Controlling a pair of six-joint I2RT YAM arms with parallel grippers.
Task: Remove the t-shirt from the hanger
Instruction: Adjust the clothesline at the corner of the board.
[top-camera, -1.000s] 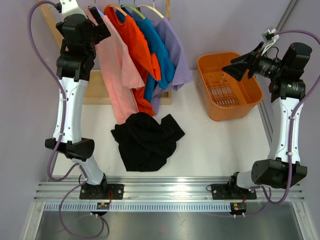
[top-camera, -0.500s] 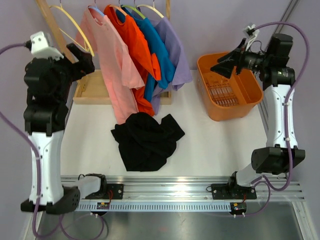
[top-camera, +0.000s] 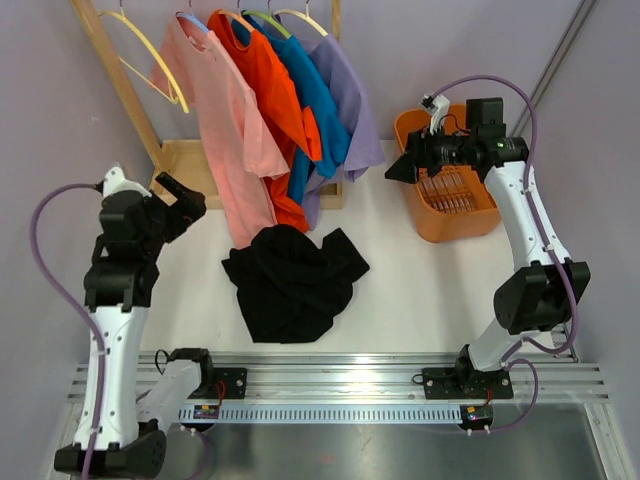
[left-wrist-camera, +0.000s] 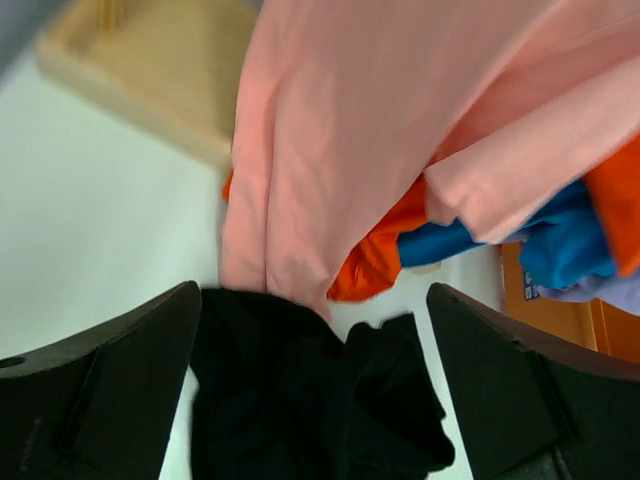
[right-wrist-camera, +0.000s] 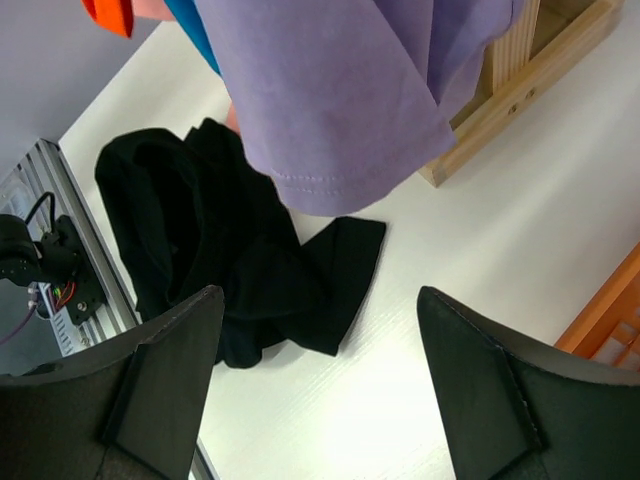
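Black t-shirt (top-camera: 295, 282): a crumpled, matte heap on the table (top-camera: 430, 290), just in front of the wooden rack (top-camera: 188, 162), not hung.

Left gripper (top-camera: 180, 198): well above the table, left of the rack's base, jaws wide apart, nothing between them.

Right gripper (top-camera: 397, 167): right of the rack, jaws apart and empty, nose toward the purple t-shirt (top-camera: 352, 110).

Four shirts hang from the rack's top in a row, long axis vertical, hems near the base. The pink t-shirt (top-camera: 225, 125) is at the left end, then the orange t-shirt (top-camera: 275, 105), the blue t-shirt (top-camera: 318, 100), and purple at the right end. All are soft, limp knit with draped folds.

Judgement: pink lies nearest the left gripper, up and to its right. Purple lies nearest the right gripper.
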